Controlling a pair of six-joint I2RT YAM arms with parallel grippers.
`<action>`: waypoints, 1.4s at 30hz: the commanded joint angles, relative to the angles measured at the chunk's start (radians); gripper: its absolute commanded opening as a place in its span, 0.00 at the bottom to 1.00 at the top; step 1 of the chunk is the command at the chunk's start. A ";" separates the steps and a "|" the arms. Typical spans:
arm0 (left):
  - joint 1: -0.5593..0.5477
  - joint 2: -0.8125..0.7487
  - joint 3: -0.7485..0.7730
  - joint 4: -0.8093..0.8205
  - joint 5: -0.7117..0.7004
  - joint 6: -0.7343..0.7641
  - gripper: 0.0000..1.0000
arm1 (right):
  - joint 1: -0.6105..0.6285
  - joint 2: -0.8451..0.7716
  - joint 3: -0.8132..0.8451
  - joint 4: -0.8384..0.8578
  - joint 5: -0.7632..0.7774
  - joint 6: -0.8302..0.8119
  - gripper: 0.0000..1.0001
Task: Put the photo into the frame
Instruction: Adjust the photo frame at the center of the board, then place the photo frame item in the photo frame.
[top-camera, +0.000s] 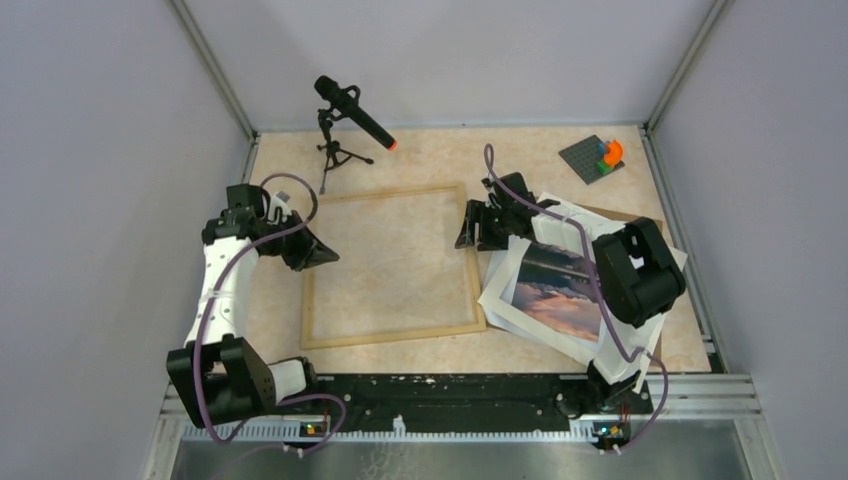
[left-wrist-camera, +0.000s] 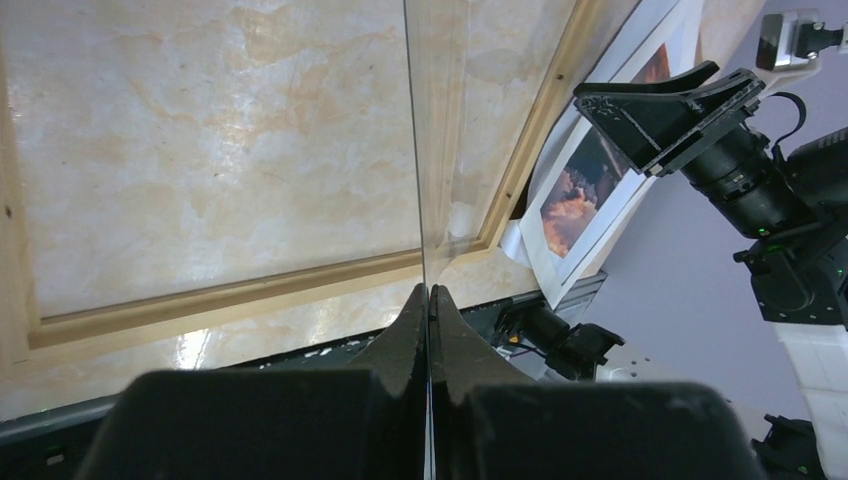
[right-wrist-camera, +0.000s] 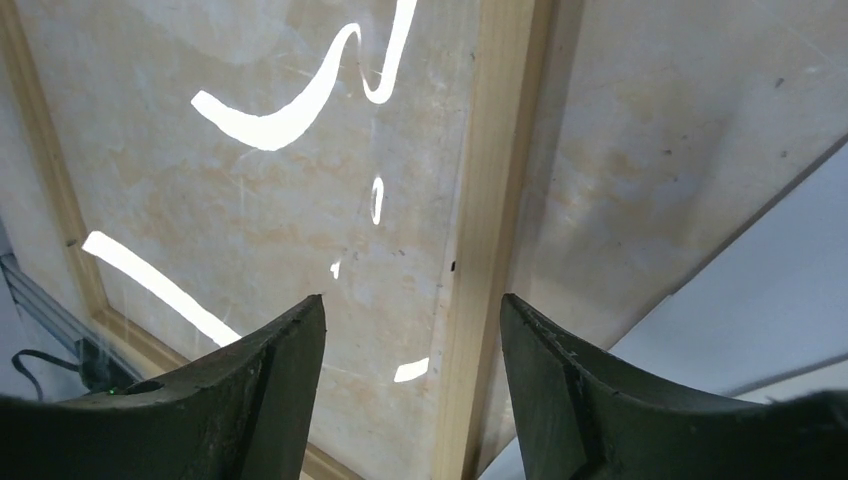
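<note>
The frame (top-camera: 395, 335) of light wood strips lies flat mid-table; it also shows in the left wrist view (left-wrist-camera: 230, 295) and the right wrist view (right-wrist-camera: 490, 200). The photo (top-camera: 560, 290), a sunset print, lies to the right of the frame, partly under the right arm, and shows in the left wrist view (left-wrist-camera: 575, 205). My left gripper (top-camera: 328, 257) is at the frame's left strip, shut on the edge of a thin clear pane (left-wrist-camera: 412, 150) seen edge-on between its tips (left-wrist-camera: 429, 290). My right gripper (top-camera: 465, 240) is open and empty, its jaws straddling the right strip from above (right-wrist-camera: 412, 300).
The photo rests on a white mat (top-camera: 675, 258) and a brown backing board (top-camera: 612, 213). A black microphone on a small tripod (top-camera: 350, 115) stands behind the frame. A grey plate with toy bricks (top-camera: 598, 157) sits at the back right. Grey walls enclose the table.
</note>
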 joint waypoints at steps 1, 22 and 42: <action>0.011 -0.074 -0.082 0.070 0.099 -0.067 0.00 | -0.004 -0.059 -0.002 0.062 -0.051 0.052 0.63; 0.025 -0.081 -0.181 0.145 0.215 -0.125 0.00 | -0.116 -0.112 -0.061 0.091 -0.060 0.091 0.62; 0.028 -0.032 -0.205 0.115 0.040 0.035 0.22 | -0.075 -0.069 -0.094 0.101 -0.035 0.023 0.61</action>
